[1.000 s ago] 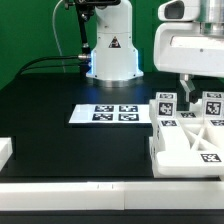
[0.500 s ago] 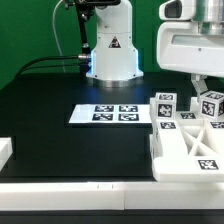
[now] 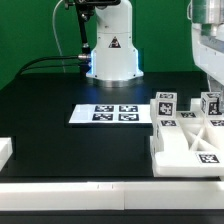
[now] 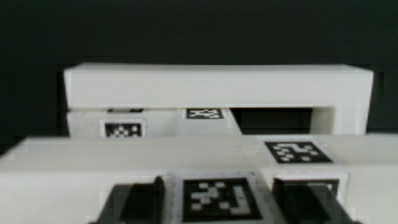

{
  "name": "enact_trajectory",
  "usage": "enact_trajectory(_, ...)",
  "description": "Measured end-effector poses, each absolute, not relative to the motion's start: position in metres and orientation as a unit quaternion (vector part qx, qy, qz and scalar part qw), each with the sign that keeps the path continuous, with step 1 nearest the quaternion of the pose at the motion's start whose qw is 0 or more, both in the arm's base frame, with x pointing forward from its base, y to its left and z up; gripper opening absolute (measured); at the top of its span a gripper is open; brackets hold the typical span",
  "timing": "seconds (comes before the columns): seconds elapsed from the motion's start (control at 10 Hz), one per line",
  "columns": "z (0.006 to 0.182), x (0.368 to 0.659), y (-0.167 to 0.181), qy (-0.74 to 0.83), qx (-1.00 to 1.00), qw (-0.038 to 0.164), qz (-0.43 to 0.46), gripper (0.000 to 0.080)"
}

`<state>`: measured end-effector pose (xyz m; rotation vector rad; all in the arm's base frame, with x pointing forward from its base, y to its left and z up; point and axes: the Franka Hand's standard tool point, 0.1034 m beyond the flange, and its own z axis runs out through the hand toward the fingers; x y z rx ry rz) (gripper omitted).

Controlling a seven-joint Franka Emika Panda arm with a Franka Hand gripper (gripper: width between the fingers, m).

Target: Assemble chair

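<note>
- One change: the hand (image 4: 235, 190) now grips a tagged chair block (image 4: 221, 196), narrowed from wide.
- Arm has not risen; block not yet lifting.

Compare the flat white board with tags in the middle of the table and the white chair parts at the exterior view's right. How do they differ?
The marker board lies thin and flat on the black table; the chair parts are thick and stand up from it. The board carries several tags packed together; the parts show single tags on separate faces. The board lies alone; the parts sit bunched together. Both are white with black-and-white square tags.
</note>
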<state>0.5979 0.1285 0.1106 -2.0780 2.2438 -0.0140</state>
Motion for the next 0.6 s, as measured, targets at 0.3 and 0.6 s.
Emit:
enact_trajectory(0.3,0.1101,0.5989,0.1267,0.802,-0.596,0.044,-0.002,0.0282)
enact_trajectory(0.6,0.1099,0.5989,0.1267,0.804,-0.593,0.045,-0.001,0.0282)
